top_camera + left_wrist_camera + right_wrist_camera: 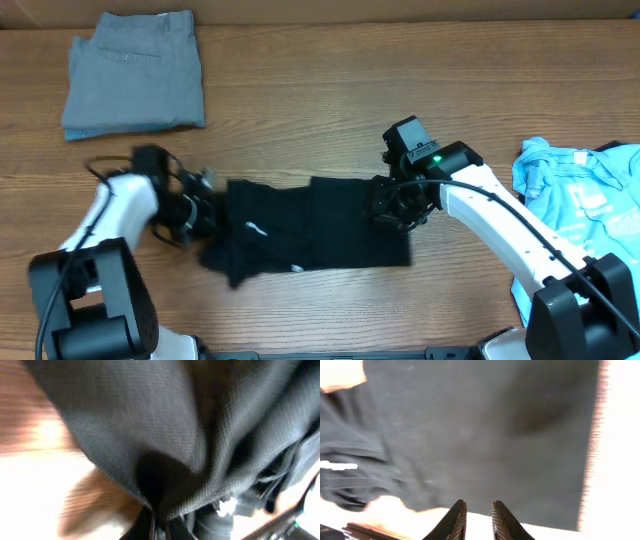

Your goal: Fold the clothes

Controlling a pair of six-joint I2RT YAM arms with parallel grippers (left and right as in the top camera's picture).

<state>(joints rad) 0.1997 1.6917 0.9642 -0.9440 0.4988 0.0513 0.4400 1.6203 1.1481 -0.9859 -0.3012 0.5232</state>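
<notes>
Your left gripper (159,530) pinches the black shirt (300,225); the right gripper (478,508) is narrow, empty. Pulling with 1 arm may bunch it.

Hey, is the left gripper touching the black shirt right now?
Touching. The left wrist view shows the black shirt gathered into a bunch and pinched in the shut left gripper at the bottom edge.

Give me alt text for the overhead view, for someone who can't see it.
A black shirt lies partly folded in the middle of a wooden table, with the left gripper shut on its left edge and the right gripper at its right edge. A folded grey garment sits top left, and a light blue tee lies far right.
</notes>
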